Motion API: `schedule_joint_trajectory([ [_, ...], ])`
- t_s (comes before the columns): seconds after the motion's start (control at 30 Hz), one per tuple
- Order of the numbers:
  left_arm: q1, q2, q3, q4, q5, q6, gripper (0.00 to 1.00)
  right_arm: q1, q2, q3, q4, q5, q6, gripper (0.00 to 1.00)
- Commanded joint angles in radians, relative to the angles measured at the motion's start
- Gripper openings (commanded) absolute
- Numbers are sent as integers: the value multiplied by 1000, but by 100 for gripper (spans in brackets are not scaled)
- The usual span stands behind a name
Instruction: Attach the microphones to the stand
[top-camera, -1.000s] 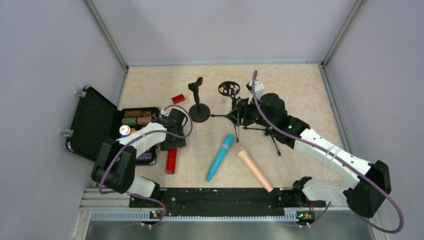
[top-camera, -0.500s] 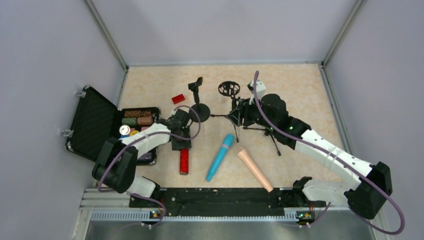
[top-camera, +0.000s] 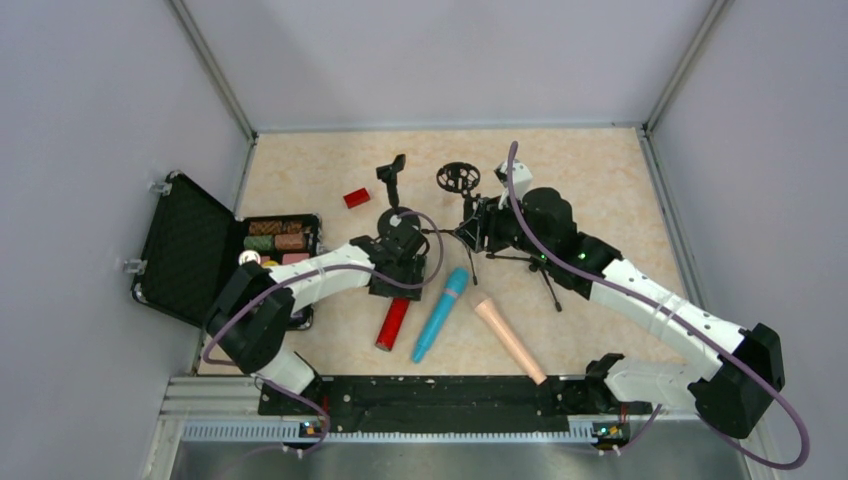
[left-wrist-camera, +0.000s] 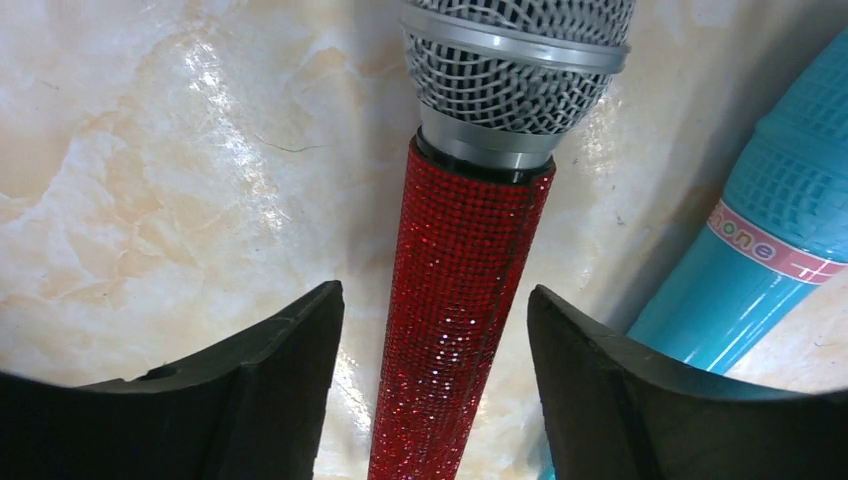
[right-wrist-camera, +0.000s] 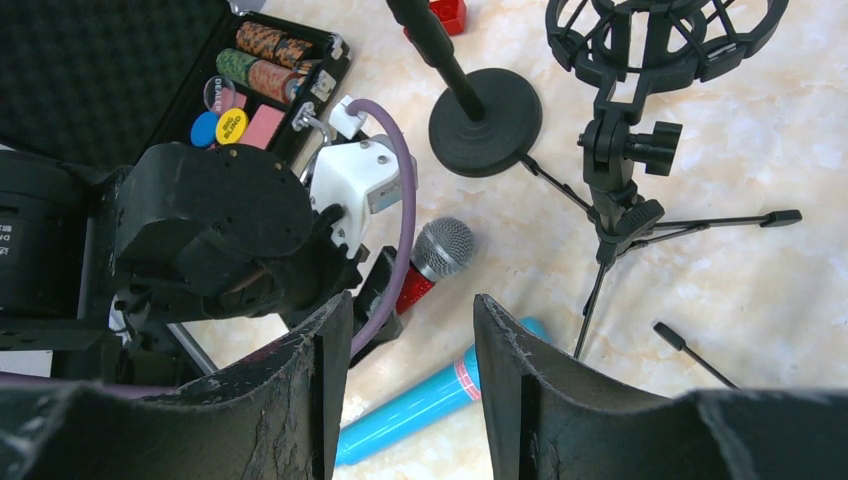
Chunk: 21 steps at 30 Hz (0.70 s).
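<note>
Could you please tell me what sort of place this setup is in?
Probably a lab robot test cell: plain grey walls box in a marble-look tabletop, with a black rail at its near edge and props like the cyan microphone.

The glittery red microphone lies flat at mid-frame, its grey mesh head toward the upper right. Just right of it, nearly parallel, lies the cyan-blue microphone. The peach-pink microphone slants toward the lower right. Above them, the round-base stand and the tripod stand are upright.
</note>
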<state>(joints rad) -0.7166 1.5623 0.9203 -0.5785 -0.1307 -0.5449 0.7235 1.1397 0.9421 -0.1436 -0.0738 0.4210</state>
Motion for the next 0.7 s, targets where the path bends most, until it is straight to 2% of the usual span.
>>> schedule_joint_trajectory([
  [0.0, -9, -51, -1, 44, -20, 8, 74, -5, -18, -5, 36, 6, 3, 48],
  [0.27, -12, -190, -117, 75, 30, 11, 78, -5, -3, -7, 47, -19, 8, 47],
  [0.5, -25, -339, -214, 25, 32, -4, 83, -6, 2, -19, 62, -33, 19, 47],
  [0.53, -28, -355, -224, 26, 42, -7, 88, -6, 3, -18, 64, -34, 19, 47],
  [0.57, -32, -372, -233, 28, 52, -9, 97, -6, 5, -17, 64, -36, 20, 47],
  [0.67, -50, -408, -258, 42, 72, -23, 99, -5, 11, -21, 69, -41, 20, 48],
])
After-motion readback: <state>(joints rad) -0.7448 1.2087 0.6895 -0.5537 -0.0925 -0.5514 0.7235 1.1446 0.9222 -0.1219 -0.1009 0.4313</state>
